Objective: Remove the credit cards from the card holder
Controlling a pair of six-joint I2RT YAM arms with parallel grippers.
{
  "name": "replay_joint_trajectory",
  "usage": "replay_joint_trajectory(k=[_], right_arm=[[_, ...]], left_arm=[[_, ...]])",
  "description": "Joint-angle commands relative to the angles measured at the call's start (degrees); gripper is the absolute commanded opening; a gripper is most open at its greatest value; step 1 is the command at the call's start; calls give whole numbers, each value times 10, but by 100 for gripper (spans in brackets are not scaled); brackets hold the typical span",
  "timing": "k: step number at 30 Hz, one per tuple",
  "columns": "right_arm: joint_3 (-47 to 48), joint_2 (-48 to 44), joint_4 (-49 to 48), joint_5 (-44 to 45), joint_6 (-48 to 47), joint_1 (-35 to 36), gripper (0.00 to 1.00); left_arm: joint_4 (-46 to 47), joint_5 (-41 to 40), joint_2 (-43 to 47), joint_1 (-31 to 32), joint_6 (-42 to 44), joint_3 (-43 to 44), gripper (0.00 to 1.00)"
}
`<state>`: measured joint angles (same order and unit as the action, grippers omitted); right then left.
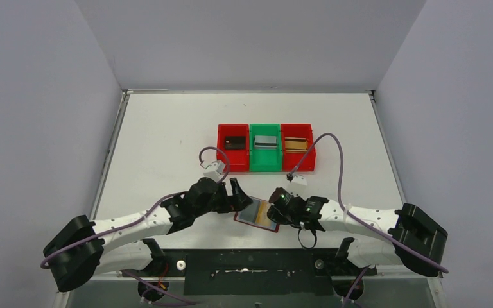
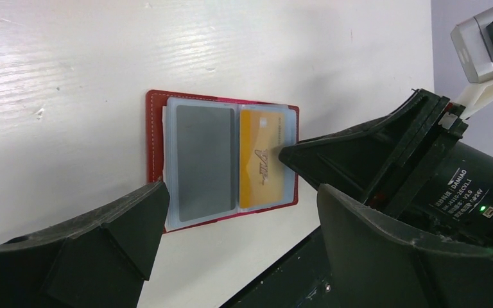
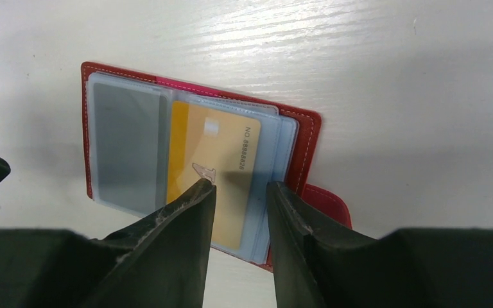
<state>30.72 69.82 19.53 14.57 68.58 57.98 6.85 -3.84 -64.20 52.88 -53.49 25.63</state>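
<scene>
card holder (image 1: 257, 215) lies open and flat near the near edge of the table (image 1: 167, 128), about mid-width, between the two arms, so both can reach it. right page has a gold card (image 3: 224, 167), left page a grey card (image 3: 125, 147) in its clear sleeve. right gripper (image 3: 241, 186): jaws only a narrow gap apart, tips down at the gold card's right edge, nothing pinched between them. looks like it's set to drag or work that card out of the sleeve. left gripper (image 2: 241, 192): jaws spread wide, hovering over the holder's far left corner, touching nothing, likely ready to pin the holder. sorting bins sit toward the far edge, mid-table: red bin (image 1: 221, 154) with a black card (image 1: 235, 142), green bin (image 1: 265, 163) with a silver one (image 1: 265, 141), second red bin (image 1: 311, 154) with a gold-tan one (image 1: 296, 144). job looks part done.
</scene>
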Motion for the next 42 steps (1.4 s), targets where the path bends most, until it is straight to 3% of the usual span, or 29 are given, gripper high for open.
replay_joint_trajectory(k=[1, 11, 20, 33, 42], right_arm=[[30, 8, 42, 57, 20, 13, 36], [-24, 14, -26, 35, 36, 12, 27], [-57, 53, -70, 19, 46, 7, 11], [-80, 84, -126, 4, 42, -2, 8], [-98, 77, -176, -26, 27, -16, 8]], left_arm=[[57, 43, -24, -4, 17, 24, 87], [35, 97, -119, -4, 55, 95, 77], [-3, 115, -178, -1, 74, 136, 62], [-45, 21, -197, 9, 40, 123, 58], [-46, 36, -222, 13, 39, 110, 55]])
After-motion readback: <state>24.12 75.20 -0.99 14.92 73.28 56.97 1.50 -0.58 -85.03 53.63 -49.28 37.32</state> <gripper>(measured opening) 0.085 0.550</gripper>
